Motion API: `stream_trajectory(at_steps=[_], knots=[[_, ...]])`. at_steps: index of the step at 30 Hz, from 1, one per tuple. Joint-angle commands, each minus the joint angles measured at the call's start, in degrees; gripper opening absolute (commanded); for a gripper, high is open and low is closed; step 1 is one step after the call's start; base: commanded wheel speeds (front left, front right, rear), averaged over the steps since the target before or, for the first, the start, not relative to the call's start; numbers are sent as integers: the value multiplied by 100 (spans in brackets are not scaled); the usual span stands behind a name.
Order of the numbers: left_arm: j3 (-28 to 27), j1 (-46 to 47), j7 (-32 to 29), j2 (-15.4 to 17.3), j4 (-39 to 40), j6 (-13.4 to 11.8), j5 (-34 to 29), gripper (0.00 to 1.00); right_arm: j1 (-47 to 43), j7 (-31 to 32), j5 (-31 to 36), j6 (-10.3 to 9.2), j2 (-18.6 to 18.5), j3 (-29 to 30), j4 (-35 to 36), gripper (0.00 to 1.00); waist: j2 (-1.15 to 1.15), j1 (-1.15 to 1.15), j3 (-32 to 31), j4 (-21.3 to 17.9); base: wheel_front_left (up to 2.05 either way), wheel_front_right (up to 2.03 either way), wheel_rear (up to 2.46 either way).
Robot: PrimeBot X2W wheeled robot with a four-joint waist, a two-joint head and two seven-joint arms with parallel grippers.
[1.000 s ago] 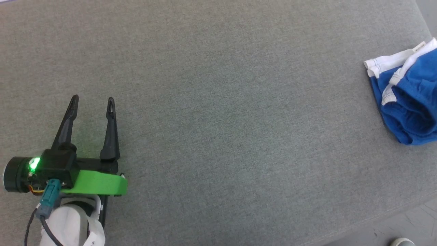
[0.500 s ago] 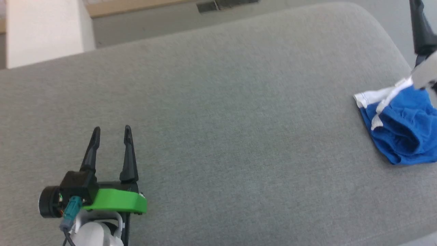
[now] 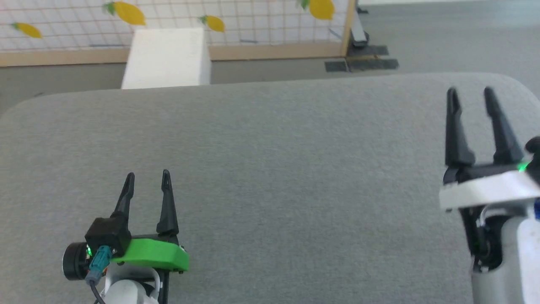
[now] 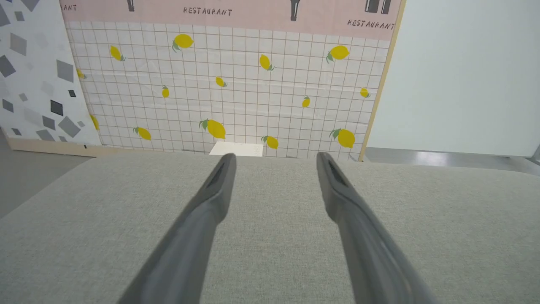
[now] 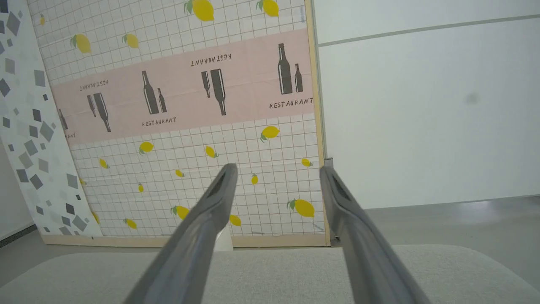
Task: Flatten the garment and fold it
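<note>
The left gripper (image 3: 147, 174) is wide open and holds nothing. The right gripper (image 3: 470, 89) is wide open too, and it is empty as well. I think they are held this way because they are getting ready: open fingers can close on cloth when the time comes.

Both hang over the counter (image 3: 295, 169), which has a soft grey cloth top and round corners. A white box (image 3: 166, 57) stands on the floor just past the far edge of the counter. The left gripper is well on the near side of the white box, almost in line with it, with its fingers pointing toward it. It looks well clear of the grey top. The right gripper is far off to the right of the white box, by the counter's round corner. It seems to be held higher, because its own camera looks mostly at the lemon wall (image 5: 177, 160) behind the white box.

Where the garment lies I cannot tell for sure. A tiny bit of blue (image 3: 537, 210) peeks out far to the right of the white box, under the right gripper's white wrist part. It may be the garment, but it is too small to say. So I cannot tell if it is flat or bunched up. I think no flattening or folding is done yet.
</note>
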State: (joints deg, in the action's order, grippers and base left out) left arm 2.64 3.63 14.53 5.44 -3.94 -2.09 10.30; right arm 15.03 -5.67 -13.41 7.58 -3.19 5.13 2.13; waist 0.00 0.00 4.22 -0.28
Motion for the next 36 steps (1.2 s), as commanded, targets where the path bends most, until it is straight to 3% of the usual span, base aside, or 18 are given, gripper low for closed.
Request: stream_trajectory(at_steps=[1, 11, 26, 36], knots=[[-5, 29, 41, -32, -60, -18, 95, 100, -193, -116, 99, -9, 15, -27, -69, 100, 0, 0, -454, 487, 0, 0, 0], [-47, -93, 46, -127, -266, -78, 196, 100, -1098, -814, -27, -9, 30, -203, -732, 100, 0, 0, -675, 560, 0, 0, 0], [90, -283, 46, -125, -643, -172, -55, 100, -1681, -905, 238, -9, 31, -281, -1259, 100, 0, 0, -677, 371, 0, 0, 0], [253, -258, 16, -107, -1090, -41, 3, 100, -1731, -917, 206, -9, 31, -259, -1365, 100, 0, 0, -640, 342, 0, 0, 0]])
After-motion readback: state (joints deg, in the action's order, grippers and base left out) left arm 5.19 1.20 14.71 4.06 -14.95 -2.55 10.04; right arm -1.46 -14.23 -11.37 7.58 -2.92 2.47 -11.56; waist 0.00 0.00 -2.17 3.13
